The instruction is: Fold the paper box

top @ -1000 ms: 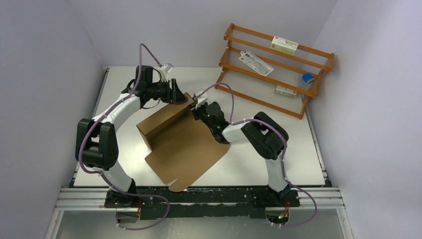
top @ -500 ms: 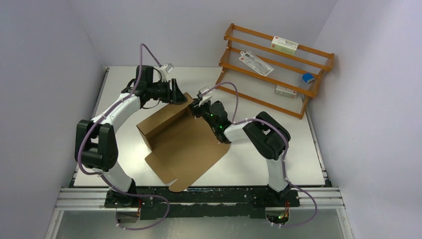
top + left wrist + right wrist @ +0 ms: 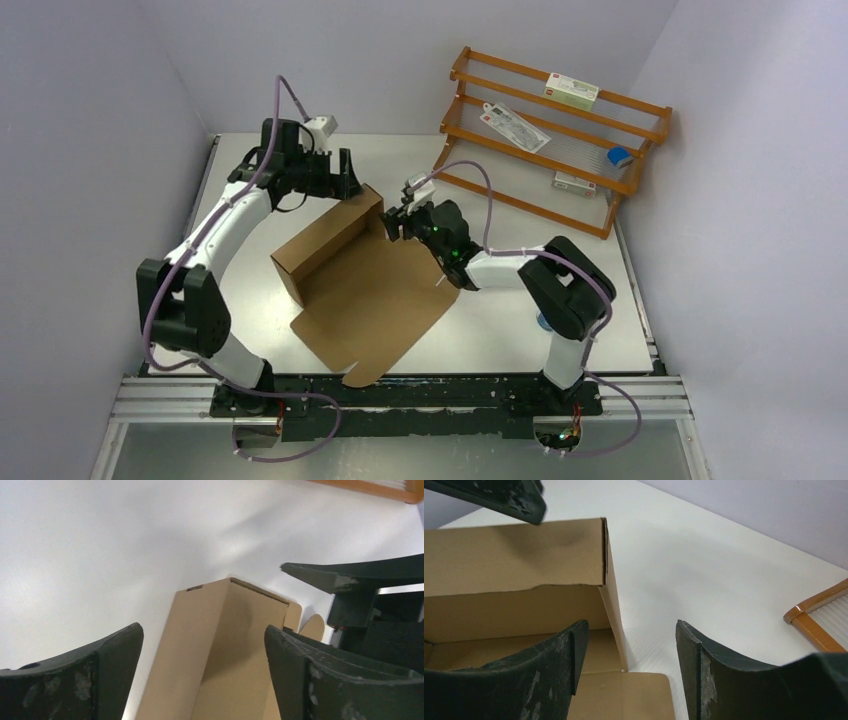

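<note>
My left gripper [image 3: 350, 186] fingers apart over paper box [image 3: 372, 292] rear wall, frame centre; right gripper [image 3: 393, 222] apart beside corner.

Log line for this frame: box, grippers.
paper box: rear wall up, front panel flat | left gripper: open, not gripping | right gripper: open, facing box corner

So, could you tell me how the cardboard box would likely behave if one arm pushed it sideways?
The cardboard box is a thin, mostly flat sheet, so it would probably slide lightly across the smooth table. Its raised wall stands only on a crease, so it may flop back down.
</note>
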Controlling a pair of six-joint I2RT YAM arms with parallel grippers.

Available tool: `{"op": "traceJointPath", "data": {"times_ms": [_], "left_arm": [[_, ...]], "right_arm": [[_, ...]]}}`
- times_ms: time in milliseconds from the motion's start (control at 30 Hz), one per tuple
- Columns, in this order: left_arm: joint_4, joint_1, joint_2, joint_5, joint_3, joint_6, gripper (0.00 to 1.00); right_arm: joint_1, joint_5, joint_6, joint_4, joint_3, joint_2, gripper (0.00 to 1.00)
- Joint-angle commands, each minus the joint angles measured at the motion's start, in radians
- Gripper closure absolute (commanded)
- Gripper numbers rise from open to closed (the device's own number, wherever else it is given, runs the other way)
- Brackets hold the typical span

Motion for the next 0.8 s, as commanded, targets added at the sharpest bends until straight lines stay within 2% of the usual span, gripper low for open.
{"op": "traceJointPath", "data": {"times_ms": [0,100,200,267,400,467,567,600,667,767], "left_arm": [[-0.058,-0.017,-0.143,-0.166,0.040,0.056,0.02],[-0.083,-0.082,-0.220,-0.304,0.022,0.105,0.02],[-0.093,-0.138,-0.293,-0.373,-0.024,0.157,0.02],[-0.081,-0.140,-0.348,-0.356,-0.075,0.171,0.02],[-0.038,-0.139,-0.420,-0.260,-0.151,0.179,0.02],[-0.041,-0.139,-0.419,-0.252,-0.163,0.194,0.02],[-0.114,-0.149,-0.382,-0.302,-0.139,0.221,0.04],[-0.134,-0.164,-0.376,-0.335,-0.133,0.225,0.09],[-0.151,-0.216,-0.373,-0.399,-0.136,0.242,0.09],[-0.176,-0.295,-0.364,-0.472,-0.138,0.256,0.07]], "right_arm": [[-0.005,0.002,0.068,-0.175,-0.006,-0.108,0.31],[-0.006,0.039,0.106,-0.310,0.003,-0.169,0.27],[-0.026,0.072,0.171,-0.397,-0.034,-0.254,0.23],[-0.069,0.035,0.255,-0.430,-0.090,-0.329,0.21],[-0.171,-0.124,0.350,-0.508,-0.179,-0.474,0.24],[-0.213,-0.158,0.379,-0.577,-0.216,-0.539,0.23],[-0.244,-0.145,0.424,-0.663,-0.288,-0.649,0.17],[-0.250,-0.131,0.441,-0.697,-0.312,-0.682,0.14],[-0.259,-0.084,0.473,-0.761,-0.362,-0.753,0.08],[-0.291,-0.058,0.502,-0.811,-0.443,-0.810,0.08]]}}
